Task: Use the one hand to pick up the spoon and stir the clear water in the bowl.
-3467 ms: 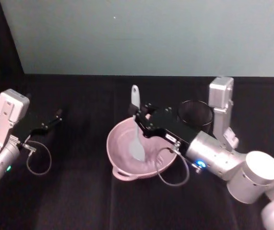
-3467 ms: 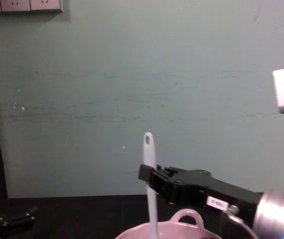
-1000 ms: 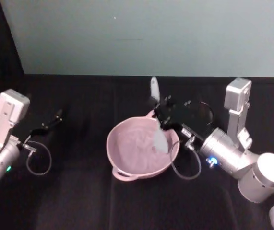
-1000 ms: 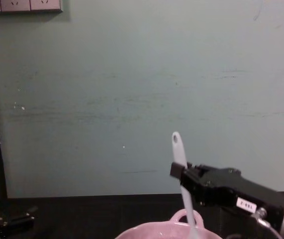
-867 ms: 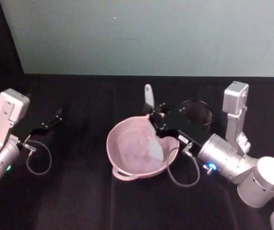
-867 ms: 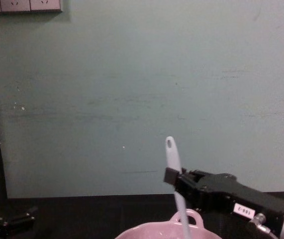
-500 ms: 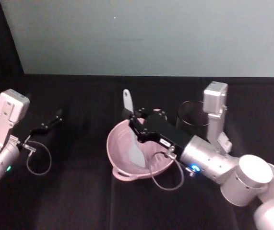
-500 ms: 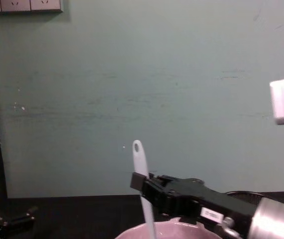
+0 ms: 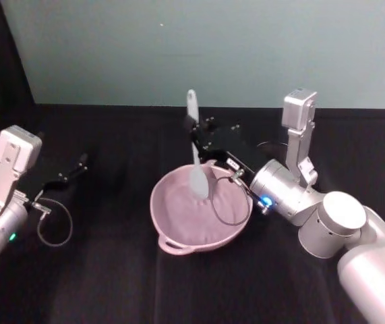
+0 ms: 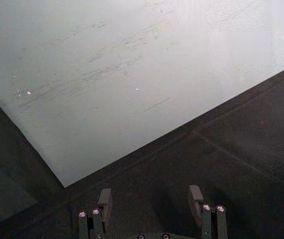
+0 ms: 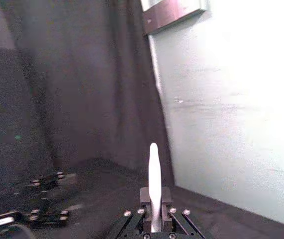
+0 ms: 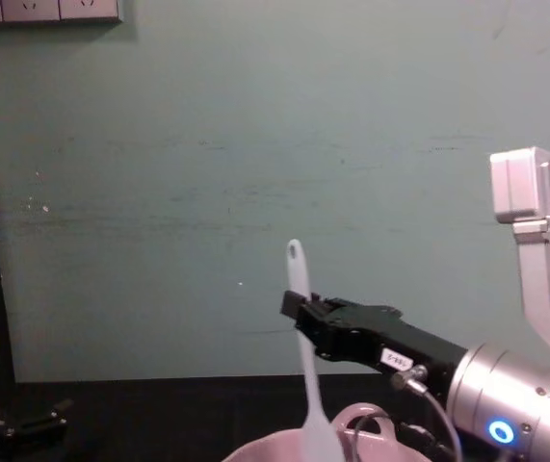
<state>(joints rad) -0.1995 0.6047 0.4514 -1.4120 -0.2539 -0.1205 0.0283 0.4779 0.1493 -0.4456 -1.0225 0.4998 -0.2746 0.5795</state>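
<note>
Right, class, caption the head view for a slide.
Right gripper holds the white spoon upright, head down in the pink bowl; left gripper parked, open, at left.

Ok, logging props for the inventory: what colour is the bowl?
Pale pink, glossy. The bowl shows best in the head view.

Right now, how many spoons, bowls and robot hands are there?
Spoons: 1, the white spoon
Bowls: 1, the pink bowl
Hands: 2, the right hand gripping the spoon, the left hand open at the table's left
Total: 4
</note>
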